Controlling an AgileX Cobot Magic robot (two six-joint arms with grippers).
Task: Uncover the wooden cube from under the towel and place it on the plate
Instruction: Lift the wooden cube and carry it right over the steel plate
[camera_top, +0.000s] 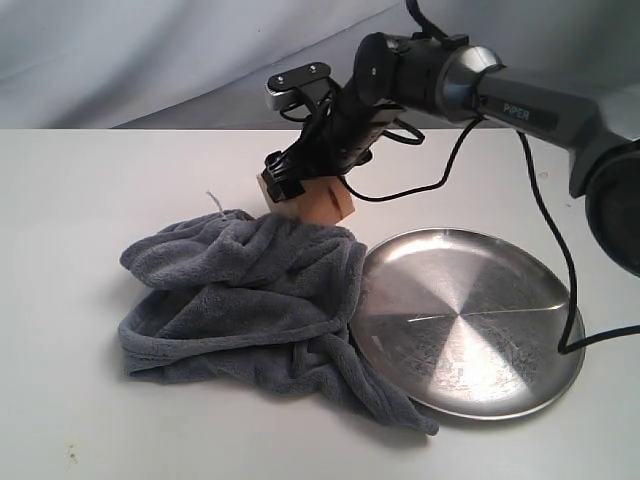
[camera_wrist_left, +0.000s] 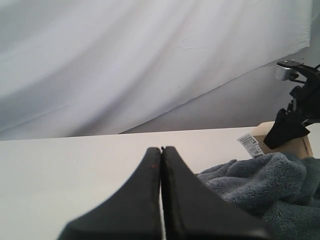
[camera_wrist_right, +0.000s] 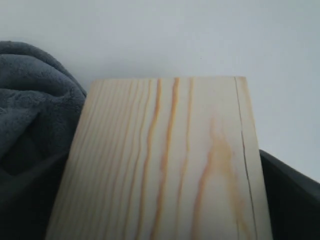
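1. The uncovering looked done. The wooden cube (camera_top: 325, 207) stood bare, and the towel (camera_top: 240, 290) lay bunched on the worktop (camera_top: 100, 180) just beside and below the right pincer (camera_top: 295, 190).
2. The right pincer grasped the cube, with its jaws set wide against two opposite sides and the block filling the gap between them.
3. The towel hid the cube's lower edge, so I could not tell whether it rested on the worktop or hung just clear.
4. The plate (camera_top: 470, 320) lay near that pincer, off to one side, with nothing on it and the towel's edge at its rim.
5. By my judgement, carrying the cube across and setting it on the plate remained.
6. The left pincer (camera_wrist_left: 161, 152) was clenched on nothing, well apart from the cube.
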